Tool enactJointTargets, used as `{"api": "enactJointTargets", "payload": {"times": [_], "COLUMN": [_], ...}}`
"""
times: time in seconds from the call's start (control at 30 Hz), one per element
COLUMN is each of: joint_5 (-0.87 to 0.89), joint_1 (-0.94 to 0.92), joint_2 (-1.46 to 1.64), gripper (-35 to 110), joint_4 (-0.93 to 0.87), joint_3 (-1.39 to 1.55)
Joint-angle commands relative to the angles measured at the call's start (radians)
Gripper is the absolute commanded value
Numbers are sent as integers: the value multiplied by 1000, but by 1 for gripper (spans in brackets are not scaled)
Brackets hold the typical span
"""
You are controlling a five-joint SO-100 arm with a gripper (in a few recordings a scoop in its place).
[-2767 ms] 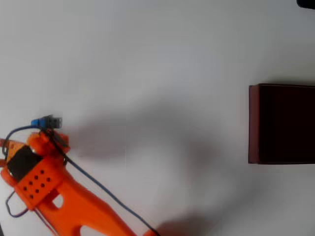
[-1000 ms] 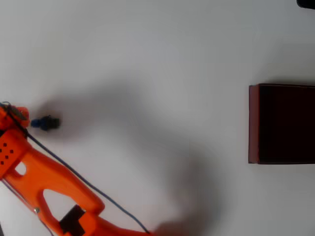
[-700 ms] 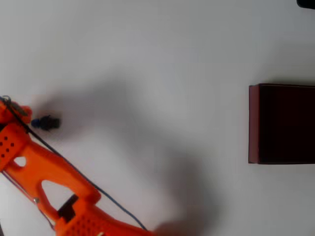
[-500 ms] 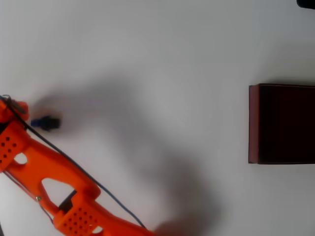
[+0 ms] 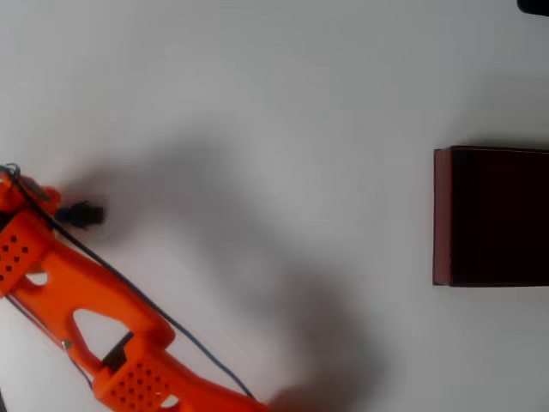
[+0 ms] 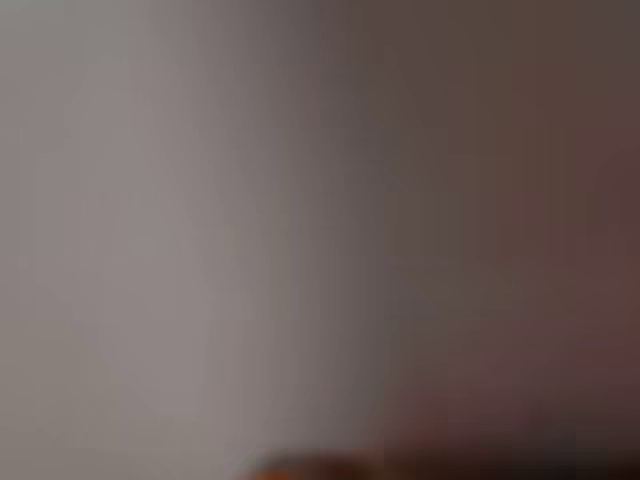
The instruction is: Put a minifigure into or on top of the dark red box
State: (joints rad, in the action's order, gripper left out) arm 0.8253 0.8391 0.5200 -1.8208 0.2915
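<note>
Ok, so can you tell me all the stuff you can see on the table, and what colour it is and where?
minifigure: one, tiny and dark, lying on the table at the far left of the overhead view, right next to the arm's tip.
dark red box: one, maroon walls with a near-black inside, at the right edge, far from the minifigure.
table: one, plain white, under everything.
dark thing: one, at the top right corner, too cut off to tell what.
arm: one, orange with a blue cable, coming up from the bottom left; its gripper is too hidden to judge. The wrist view is a blur.
</note>
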Motion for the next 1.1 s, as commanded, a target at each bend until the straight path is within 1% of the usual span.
{"api": "enactJointTargets", "payload": {"times": [0.0, 1.07], "joint_5": [-3, -54], "joint_1": [11, 2], "joint_2": [97, 60], "gripper": [21, 20], "joint_4": [-14, -14], "joint_3": [25, -21]}}
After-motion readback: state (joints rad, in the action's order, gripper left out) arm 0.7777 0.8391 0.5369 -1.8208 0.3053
